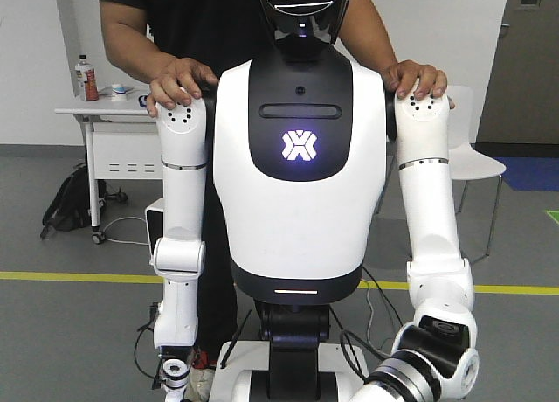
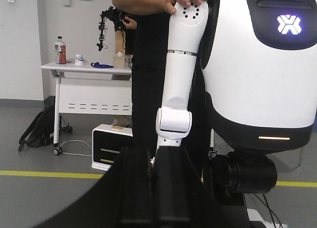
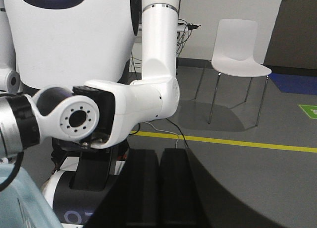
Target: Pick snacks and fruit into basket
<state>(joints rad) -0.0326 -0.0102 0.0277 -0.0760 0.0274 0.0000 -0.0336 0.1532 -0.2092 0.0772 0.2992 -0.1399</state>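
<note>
Facing the front camera: a white robot torso [image 1: 297, 210] with a black chest panel and a lit X emblem [image 1: 299, 145].
Person behind: dark-clothed, one hand [image 1: 179, 83] resting on one shoulder of the robot and the other hand [image 1: 419, 79] on the opposite shoulder.
Hanging arm: a white arm [image 1: 181, 236] drops almost straight down beside the torso; its end is cut off by the lower edge of the front view.
Bent arm: a white arm [image 1: 432, 245] folds forward at the elbow, its grey-ringed wrist joint near the bottom edge.
Left gripper [image 2: 151, 156]: two black fingers [image 2: 133, 188] lie side by side with only a thin seam between them, and nothing is held.
Right gripper [image 3: 159, 156]: black fingers [image 3: 176, 188] pressed together in the same way, with nothing in the grasp.
Basket [image 3: 15, 203]: a pale blue sliver in the lower-left corner of the right wrist view, beside and below the gripper; too little shows to make out its lattice.
Background, one side: a white table [image 2: 89, 69] carrying a bottle [image 2: 60, 50], a black backpack [image 2: 37, 131] on the floor and a white boxy unit [image 2: 110, 146].
Background, other side: a white chair [image 3: 237, 54] on grey floor.
Floor marking: a yellow line [image 3: 237, 141] crossing behind the robot.
</note>
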